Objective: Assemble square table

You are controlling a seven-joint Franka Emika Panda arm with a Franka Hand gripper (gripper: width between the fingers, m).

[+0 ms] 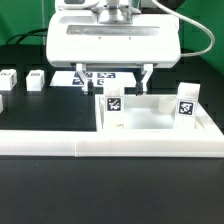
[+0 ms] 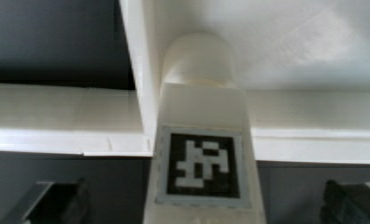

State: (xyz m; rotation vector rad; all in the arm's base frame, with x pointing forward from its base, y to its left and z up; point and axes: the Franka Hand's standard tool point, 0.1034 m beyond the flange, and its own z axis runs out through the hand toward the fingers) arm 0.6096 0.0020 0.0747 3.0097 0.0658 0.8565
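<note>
The square table's white slab [image 1: 150, 122] lies behind the low wall, at the exterior view's right. Two tagged white legs stand on it, one at its left corner [image 1: 115, 100] and one at its right corner [image 1: 187, 103]. My gripper [image 1: 116, 78] hangs just above the left leg, open, with its fingers [image 1: 86, 75] spread well to either side. In the wrist view that leg [image 2: 203, 120] runs up the middle with its tag facing the camera. The gripper [image 2: 203, 206] straddles it, and both dark fingertips [image 2: 57, 200] stand apart from it with a clear gap.
A long low white wall [image 1: 60, 148] runs across the front of the slab. Loose tagged legs [image 1: 37, 78] lie at the exterior view's left, one near the edge [image 1: 9, 80]. The marker board [image 1: 105, 77] lies flat behind the gripper.
</note>
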